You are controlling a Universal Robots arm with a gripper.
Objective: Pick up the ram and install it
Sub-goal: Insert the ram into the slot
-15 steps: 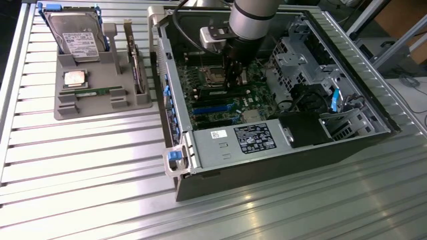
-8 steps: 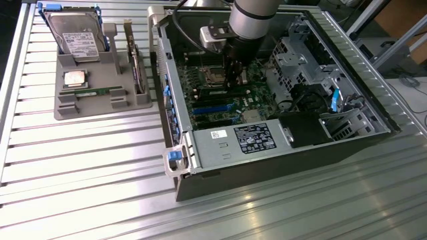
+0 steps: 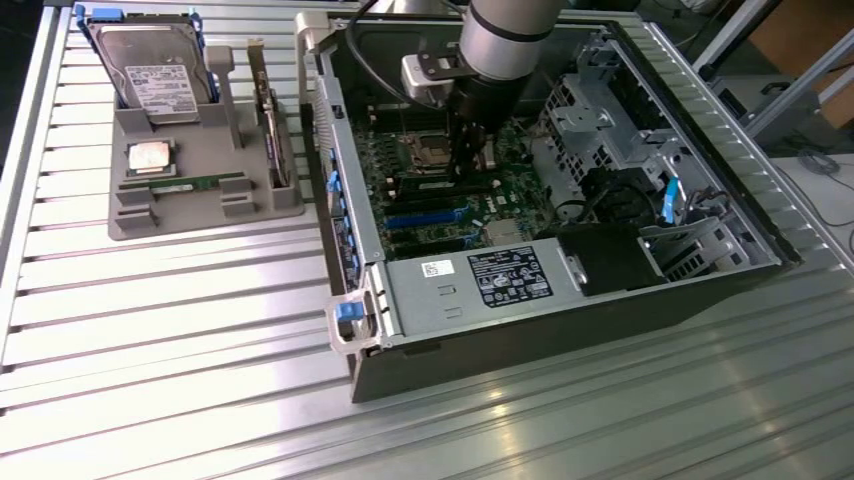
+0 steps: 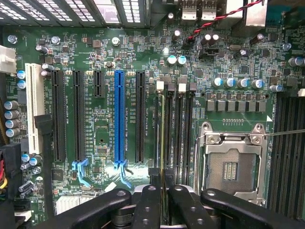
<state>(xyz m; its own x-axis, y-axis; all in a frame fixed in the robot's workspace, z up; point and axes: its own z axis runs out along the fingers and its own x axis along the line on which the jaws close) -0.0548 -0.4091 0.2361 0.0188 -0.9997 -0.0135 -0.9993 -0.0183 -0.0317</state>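
The ram shows edge-on as a thin green-yellow strip, standing upright along one of the black memory slots beside the empty processor socket. My gripper is shut on the ram's near end, with one black finger on each side of it. In the exterior view the gripper reaches straight down into the open computer case, just over the green motherboard. Whether the stick is seated in the slot or just above it I cannot tell.
A grey holder at the exterior view's left carries a hard drive, a silver processor, a flat green stick and an upright expansion card. Inside the case are a blue slot, drive cages and a power supply.
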